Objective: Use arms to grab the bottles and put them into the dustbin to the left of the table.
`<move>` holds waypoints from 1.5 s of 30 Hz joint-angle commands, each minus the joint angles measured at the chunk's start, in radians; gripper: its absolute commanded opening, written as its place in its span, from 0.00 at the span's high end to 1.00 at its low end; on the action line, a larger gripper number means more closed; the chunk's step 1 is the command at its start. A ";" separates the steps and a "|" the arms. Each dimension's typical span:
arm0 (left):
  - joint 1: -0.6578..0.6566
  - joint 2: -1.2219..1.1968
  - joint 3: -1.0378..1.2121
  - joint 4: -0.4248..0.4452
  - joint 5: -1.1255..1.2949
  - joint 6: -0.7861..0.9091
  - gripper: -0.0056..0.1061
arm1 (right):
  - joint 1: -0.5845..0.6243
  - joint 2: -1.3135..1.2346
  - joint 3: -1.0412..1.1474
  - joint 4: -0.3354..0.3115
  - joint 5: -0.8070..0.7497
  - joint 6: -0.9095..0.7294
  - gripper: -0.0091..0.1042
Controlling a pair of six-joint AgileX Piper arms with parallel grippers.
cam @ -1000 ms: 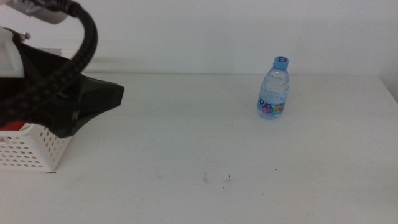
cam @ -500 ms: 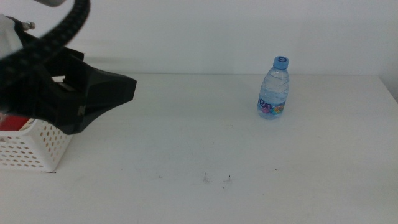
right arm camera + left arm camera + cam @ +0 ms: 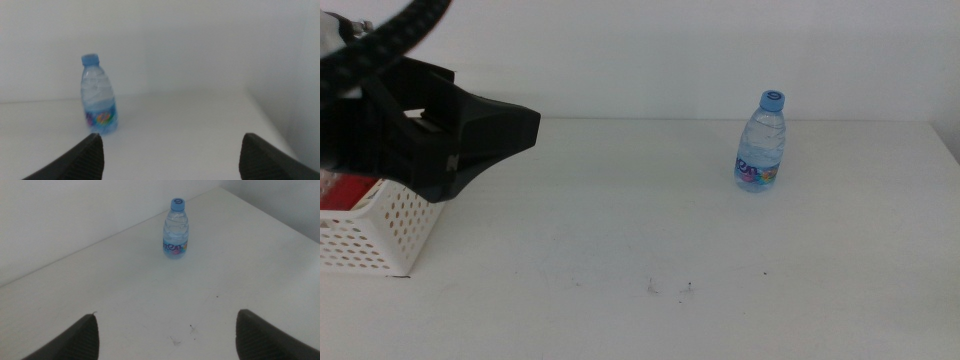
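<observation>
Water bottle point(image 3: 760, 143) upright, dustbin point(image 3: 375, 232) possibly holding red, left gripper point(image 3: 510, 130) overhead

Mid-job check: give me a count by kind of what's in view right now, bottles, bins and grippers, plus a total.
Water bottles: 1, clear with a blue cap, upright on the table.
Bins: 1, the white basket at the table's left, something red inside.
Grippers: 2, the left gripper open above the basket; the right gripper open, facing the bottle.
Total: 4.
</observation>
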 commanded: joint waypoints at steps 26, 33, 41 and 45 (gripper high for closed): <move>-0.004 -0.004 -0.008 -0.009 -0.021 -0.001 0.11 | -0.008 1.284 -0.021 -0.366 -1.274 0.040 0.15; -0.003 -0.004 -0.008 -0.005 -0.022 -0.001 0.11 | -0.008 1.535 -0.227 -0.383 -1.306 0.095 0.15; -0.003 -0.004 -0.008 0.000 -0.022 -0.001 0.11 | 0.061 1.770 -0.514 -0.383 -1.266 0.086 0.15; -0.003 -0.004 -0.008 0.000 -0.022 -0.001 0.11 | 0.099 1.871 -0.650 -0.352 -1.164 0.076 0.15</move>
